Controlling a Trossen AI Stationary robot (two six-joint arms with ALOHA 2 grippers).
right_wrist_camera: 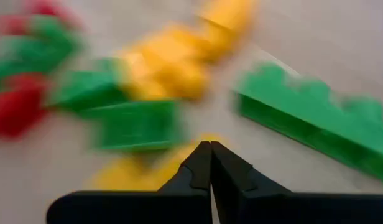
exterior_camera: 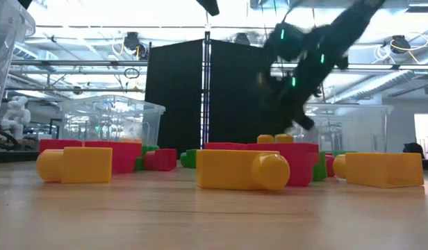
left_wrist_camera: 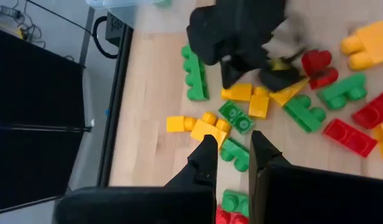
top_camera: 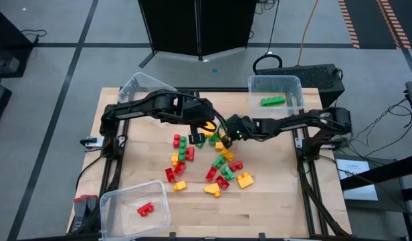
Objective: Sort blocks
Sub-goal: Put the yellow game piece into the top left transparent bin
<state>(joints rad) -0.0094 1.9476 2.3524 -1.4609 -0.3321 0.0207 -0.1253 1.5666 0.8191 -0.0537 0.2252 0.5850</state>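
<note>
Hovering over the far edge of the pile, both claws sit close together above the blocks [top_camera: 206, 164], which lie scattered across the middle of the surface [top_camera: 279, 201].

The left claw [top_camera: 200, 137] reaches in from the left; its wrist view shows the two fingers with a narrow gap at the tips and nothing between them, so I take it as clenched on nothing. Just past its tips in that view lie a green block [left_wrist_camera: 235, 152] and a yellow block [left_wrist_camera: 207, 127].

The right claw [top_camera: 227, 136] comes in from the right, tips pressed together and empty, low over the pile. Straight ahead of it in its wrist view lie a yellow block [right_wrist_camera: 166, 74] and a green one [right_wrist_camera: 135, 124]; a long green block [right_wrist_camera: 316, 124] lies off to one side, its long axis running slantwise away from the tips. This claw looks the nearer to the green and yellow cluster at the pile's far side, and it would have to release before dropping over any block.

Bins, left to right: a bin [top_camera: 112, 207] at the near left corner holds one red block [top_camera: 145, 209]; a bin [top_camera: 136, 87] at the far left holds a yellow block; a bin [top_camera: 293, 84] at the far right holds a green block [top_camera: 273, 101].
</note>
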